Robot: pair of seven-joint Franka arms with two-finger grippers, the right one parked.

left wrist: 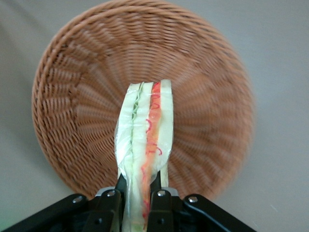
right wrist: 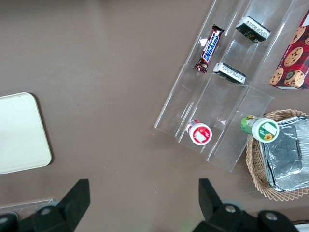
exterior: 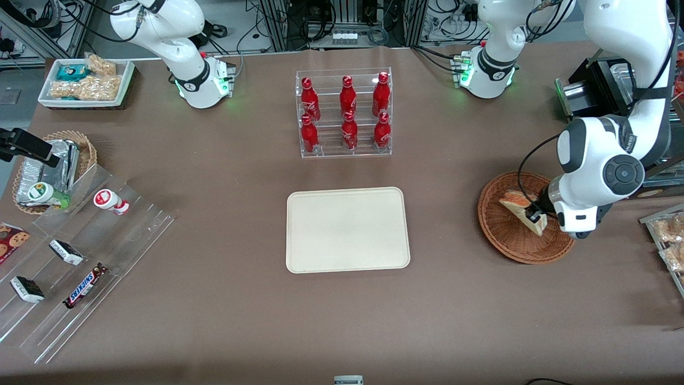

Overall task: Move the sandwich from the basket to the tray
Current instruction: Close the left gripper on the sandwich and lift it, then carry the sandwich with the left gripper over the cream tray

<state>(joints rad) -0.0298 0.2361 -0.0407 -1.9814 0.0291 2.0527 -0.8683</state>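
Wicker, reddish-brown and round: that's the basket under me, sitting on the brown table toward the working arm's end. My gripper is over the basket's bowl, and I've got the sandwich pinched between my two black fingers. They're closed in on the wedge's narrow end, one pad on each bread face, pressed into the clear wrap.

From my wrist camera the sandwich runs straight out from the fingertips over the woven floor of the basket. Pale bread on both flanks, a thin green line near one face, a red-orange squiggle of filling near the other. Whether the wedge's outer end touches the weave or hangs just above it, I cannot tell.

In the front view the wedge tilts, its orange-topped end higher and deeper in the bowl, its pale end down at my fingers.

Cream-beige tray lies flat mid-table, well apart from the basket, toward the parked arm's end from me. Nothing on it. A clear rack of red bottles stands farther from the front camera than the tray. Over at the parked arm's end, a clear stepped display holds a Snickers bar and small packets.
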